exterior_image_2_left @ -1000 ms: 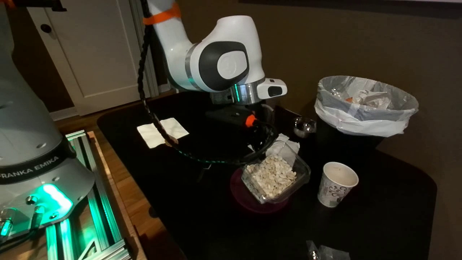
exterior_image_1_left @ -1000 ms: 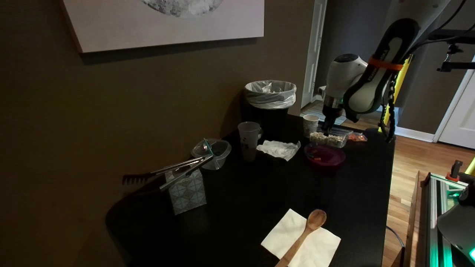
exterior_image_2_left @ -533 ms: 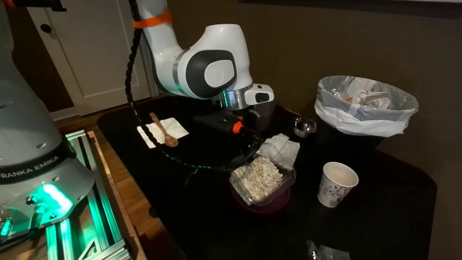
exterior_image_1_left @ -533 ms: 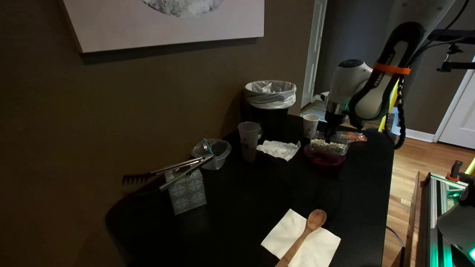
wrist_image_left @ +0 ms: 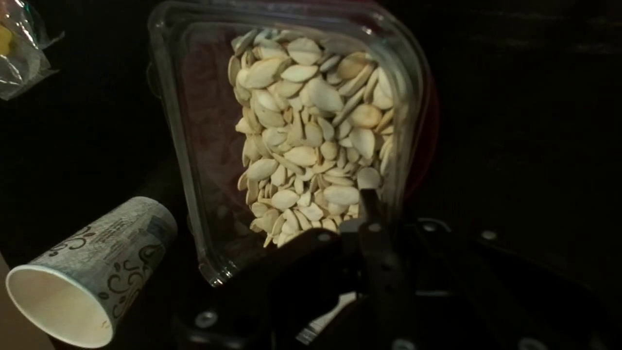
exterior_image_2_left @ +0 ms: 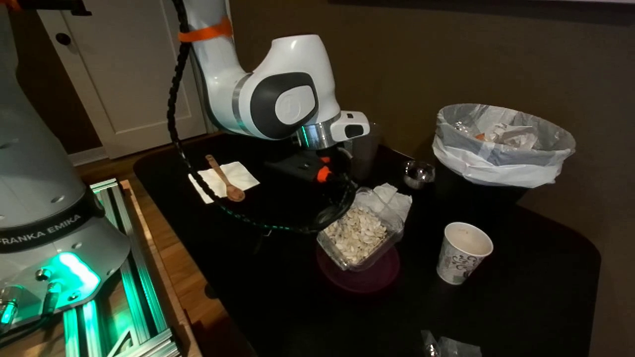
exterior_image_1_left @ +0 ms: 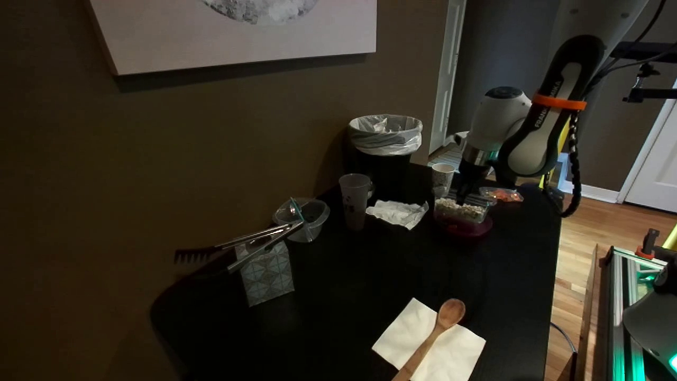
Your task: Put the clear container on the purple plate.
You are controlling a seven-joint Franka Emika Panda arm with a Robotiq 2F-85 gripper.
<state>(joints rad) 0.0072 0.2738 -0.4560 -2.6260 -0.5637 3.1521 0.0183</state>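
The clear container [exterior_image_2_left: 355, 265], a see-through tub half full of pale seeds, is over the purple plate [exterior_image_2_left: 374, 280] in both exterior views. It looks slightly tilted and off-centre, and whether it touches the plate I cannot tell. My gripper [exterior_image_1_left: 461, 199] reaches down to the tub and is shut on its wall. In the wrist view a dark finger [wrist_image_left: 370, 201] lies inside the wall, over the seeds; the outer fingertip is hard to make out in the dark. A strip of purple shows beyond the tub's rim there.
A paper cup [exterior_image_2_left: 462, 255] stands close beside the tub. A bag with orange bits [exterior_image_1_left: 506, 195], a crumpled paper [exterior_image_1_left: 399, 212], a tall plastic cup [exterior_image_1_left: 354, 203] and a lined bin [exterior_image_1_left: 385, 135] are nearby. A wooden spoon [exterior_image_1_left: 449, 315] lies on a napkin.
The arm has carried the clear container across until it is over the purple plate, most of that shift coming early and only a small one since half a second ago. The grip has not changed.
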